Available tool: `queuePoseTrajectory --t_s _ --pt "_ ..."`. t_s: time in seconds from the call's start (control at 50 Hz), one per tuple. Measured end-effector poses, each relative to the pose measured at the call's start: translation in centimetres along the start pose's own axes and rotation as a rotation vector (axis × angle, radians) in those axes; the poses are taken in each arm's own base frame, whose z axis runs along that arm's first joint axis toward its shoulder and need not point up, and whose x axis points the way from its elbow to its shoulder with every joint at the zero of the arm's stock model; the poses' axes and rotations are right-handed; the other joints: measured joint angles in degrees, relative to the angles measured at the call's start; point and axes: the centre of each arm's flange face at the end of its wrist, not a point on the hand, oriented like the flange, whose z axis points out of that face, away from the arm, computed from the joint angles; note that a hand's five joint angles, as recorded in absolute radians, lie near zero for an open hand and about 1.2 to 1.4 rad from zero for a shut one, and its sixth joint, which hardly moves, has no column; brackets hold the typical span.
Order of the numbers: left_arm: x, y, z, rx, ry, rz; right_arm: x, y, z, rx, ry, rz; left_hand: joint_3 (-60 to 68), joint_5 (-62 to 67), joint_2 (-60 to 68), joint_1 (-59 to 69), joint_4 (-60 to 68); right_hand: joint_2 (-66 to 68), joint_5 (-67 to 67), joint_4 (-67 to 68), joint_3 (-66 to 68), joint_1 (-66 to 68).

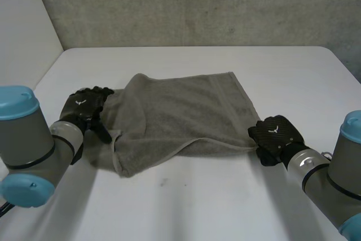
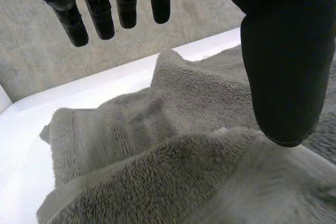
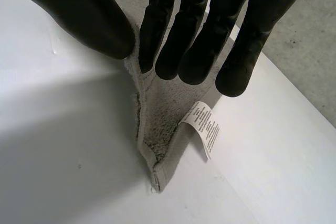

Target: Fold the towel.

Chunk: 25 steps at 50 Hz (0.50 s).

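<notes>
The towel (image 1: 175, 117) is lying rumpled at the middle of the white table (image 1: 225, 201); it is a grey, fluffy terry cloth with a flatter woven band near its hem, and it is sitting in loose layers, humping up at 11 o'clock and showing its hemmed edge at 7 o'clock. The left hand (image 1: 86, 107) is moving above the towel's 9 o'clock edge; in the left wrist view its fingers (image 2: 100, 17) are reaching out straight and its thumb (image 2: 286, 61) is standing apart from them with nothing between, so the hand is hanging released above the piled folds. The right hand (image 1: 276, 135) is sitting at the towel's 4 o'clock corner; in the right wrist view its thumb and straight fingers are pinching the cloth between them, and the corner is running from that grasp out to a point on the table. A white care label (image 3: 206, 128) is hanging from the hem just beside that corner; it is carrying lines of small print, too fine to read.
</notes>
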Motion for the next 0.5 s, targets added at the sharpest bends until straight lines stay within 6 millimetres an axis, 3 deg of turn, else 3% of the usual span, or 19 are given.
queuePoseTrajectory --t_s 0.16,0.32,0.5 --pt "0.3 -0.9 1.4 0.064 0.041 0.094 0.1 0.1 0.0 -0.002 0.001 -0.002 7.94 7.96 7.94 8.17 7.72 0.0 0.0 0.0 0.0 0.0" --pt "-0.3 -1.1 2.0 0.096 0.193 0.377 0.2 0.1 0.1 -0.002 0.005 -0.003 24.27 24.44 24.26 24.56 24.38 0.0 0.0 0.0 0.0 0.0" --pt "-1.1 0.0 1.0 0.05 0.357 0.572 0.2 0.1 0.1 -0.002 0.005 -0.004 22.79 23.03 22.76 23.16 23.07 0.0 0.0 0.0 0.0 0.0"
